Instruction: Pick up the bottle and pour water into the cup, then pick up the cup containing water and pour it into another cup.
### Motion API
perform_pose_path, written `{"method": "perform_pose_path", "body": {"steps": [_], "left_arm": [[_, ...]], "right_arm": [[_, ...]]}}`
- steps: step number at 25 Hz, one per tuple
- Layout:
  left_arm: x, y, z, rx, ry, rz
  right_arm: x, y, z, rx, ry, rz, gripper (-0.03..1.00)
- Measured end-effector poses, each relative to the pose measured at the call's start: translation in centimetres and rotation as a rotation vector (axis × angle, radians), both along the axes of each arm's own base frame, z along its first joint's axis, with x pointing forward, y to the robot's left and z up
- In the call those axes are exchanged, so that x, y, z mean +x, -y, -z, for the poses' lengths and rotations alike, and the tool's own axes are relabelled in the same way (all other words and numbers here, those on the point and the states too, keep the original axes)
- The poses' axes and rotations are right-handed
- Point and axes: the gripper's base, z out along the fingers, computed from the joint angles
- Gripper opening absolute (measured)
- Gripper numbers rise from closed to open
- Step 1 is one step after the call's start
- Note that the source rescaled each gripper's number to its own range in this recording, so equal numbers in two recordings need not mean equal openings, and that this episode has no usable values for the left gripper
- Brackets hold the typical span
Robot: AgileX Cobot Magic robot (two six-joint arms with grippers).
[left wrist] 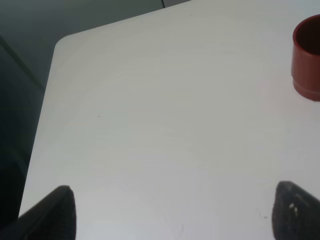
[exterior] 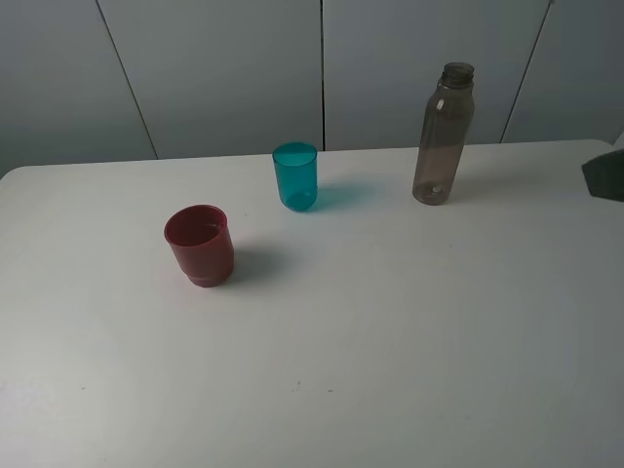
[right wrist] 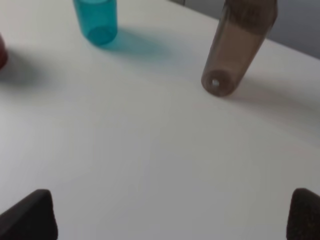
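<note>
White table (exterior: 409,370), grey wall behind. You've got the bottle (exterior: 442,136) upright far right, teal cup (exterior: 295,176) mid-back, red cup (exterior: 200,245) front-left, all apart. Left gripper (left wrist: 172,212) and right gripper (right wrist: 172,215) both spread wide, holding nothing.

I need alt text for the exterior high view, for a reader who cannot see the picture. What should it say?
Three containers stand upright and apart on a white table: a squat dark-red cup at front left, a slimmer teal cup behind it toward the middle, and a tall, uncapped grey-brown bottle at back right. Nothing touches them; only a dark piece of the robot shows at the right edge.
</note>
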Motion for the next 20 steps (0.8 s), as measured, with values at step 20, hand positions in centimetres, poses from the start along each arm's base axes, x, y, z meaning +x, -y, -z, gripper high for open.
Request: {"method": "perform_pose_path", "body": {"steps": [20], "left_arm": [[0.0,0.0,0.0,0.0,0.0,0.0]], "right_arm": [[-9.8,3.7,5.3,0.234,0.149,-0.16,0.99]]}}
